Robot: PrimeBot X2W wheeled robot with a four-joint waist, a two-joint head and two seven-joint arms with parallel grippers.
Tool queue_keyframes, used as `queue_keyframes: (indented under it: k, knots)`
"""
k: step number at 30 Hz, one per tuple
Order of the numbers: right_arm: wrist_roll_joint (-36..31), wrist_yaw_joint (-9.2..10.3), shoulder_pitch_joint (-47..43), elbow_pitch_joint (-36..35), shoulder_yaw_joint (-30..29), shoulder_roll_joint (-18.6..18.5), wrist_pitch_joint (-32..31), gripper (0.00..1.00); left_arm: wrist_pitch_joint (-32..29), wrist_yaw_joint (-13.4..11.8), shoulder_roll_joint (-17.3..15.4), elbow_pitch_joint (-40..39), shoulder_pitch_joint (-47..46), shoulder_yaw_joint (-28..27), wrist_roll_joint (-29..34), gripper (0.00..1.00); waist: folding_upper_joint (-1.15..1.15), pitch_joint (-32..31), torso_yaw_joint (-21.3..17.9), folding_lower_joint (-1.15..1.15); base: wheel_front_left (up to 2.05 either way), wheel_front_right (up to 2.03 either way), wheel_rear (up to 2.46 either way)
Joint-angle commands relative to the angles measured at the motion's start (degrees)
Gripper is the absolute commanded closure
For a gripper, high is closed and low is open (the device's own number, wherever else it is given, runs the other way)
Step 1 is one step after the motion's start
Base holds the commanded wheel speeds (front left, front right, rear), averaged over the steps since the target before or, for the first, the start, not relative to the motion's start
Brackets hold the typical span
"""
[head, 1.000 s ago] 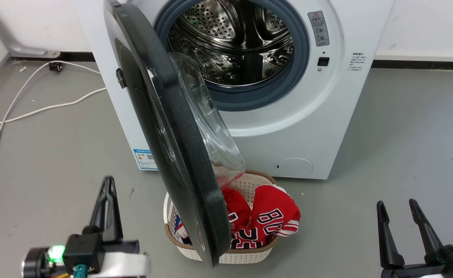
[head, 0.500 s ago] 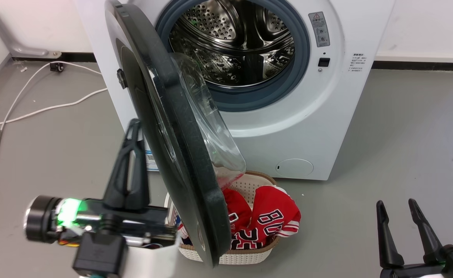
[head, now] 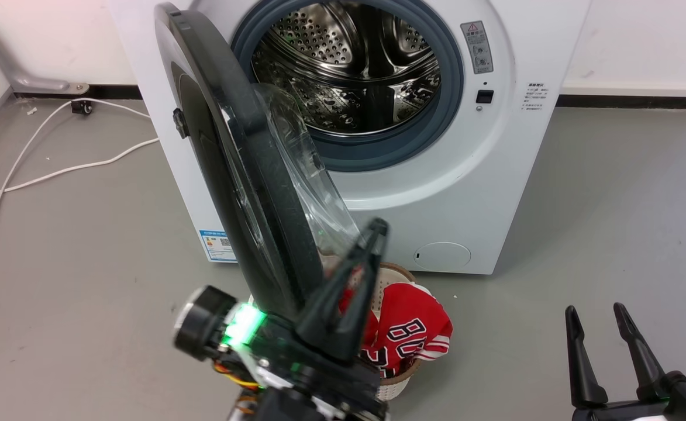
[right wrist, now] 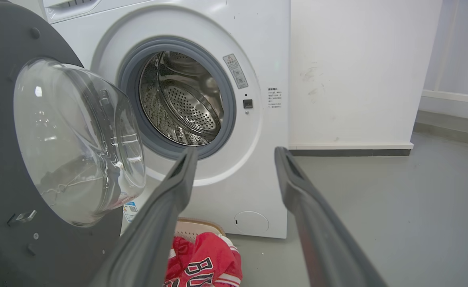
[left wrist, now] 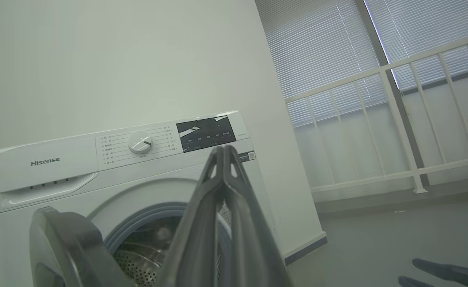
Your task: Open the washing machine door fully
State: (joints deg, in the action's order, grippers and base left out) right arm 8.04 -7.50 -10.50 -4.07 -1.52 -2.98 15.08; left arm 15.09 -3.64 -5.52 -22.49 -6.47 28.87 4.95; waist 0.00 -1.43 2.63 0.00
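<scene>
Grey floor point(head: 612, 204) stretches before a white washing machine point(head: 483, 175). From the head, the washing machine door point(head: 261, 175) stands about halfway open, edge-on, above a basket point(head: 404, 272) holding a red jersey point(head: 413, 333). The left gripper point(head: 378, 225) rises in front of the door's lower edge, fingers pressed together; I cannot tell whether it touches the door. The right gripper point(head: 594, 310) sits low right, fingers apart, empty.

Left wrist view: the left gripper's point(left wrist: 224, 148) closed fingers point at the control panel, with the door point(left wrist: 70, 243) at lower left.

Right wrist view: the right gripper's point(right wrist: 235, 153) fingers spread wide, and the door's point(right wrist: 70, 139) glass bowl faces the drum.
</scene>
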Motion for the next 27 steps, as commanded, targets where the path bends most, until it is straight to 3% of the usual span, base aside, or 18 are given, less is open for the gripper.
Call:
queue_keyframes:
  k: [1, 15, 27]
  knots:
    - [0.1, 0.01, 0.1, 0.1, 0.1, 0.2, 0.1, 0.0, 0.1, 0.4, 0.1, 0.9, -0.9, 1.8, -0.5, 1.0, 0.0, 0.1, 0.1, 0.0, 0.0, 0.0, 0.0]
    - [0.0, 0.01, 1.1, 0.5, 0.7, 0.2, 0.1, 0.0, 0.1, 2.5, 1.2, 7.9, 0.3, 11.2, -3.4, 1.0, 0.0, 0.8, 0.3, 0.0, 0.0, 0.0, 0.0]
    - [-0.4, 0.01, 1.9, 0.9, 1.0, 0.2, 0.1, 0.0, 0.1, 1.0, 0.1, 12.6, 3.1, 11.5, -5.3, 1.0, 0.0, 2.1, 0.5, 0.0, 0.0, 0.0, 0.0]
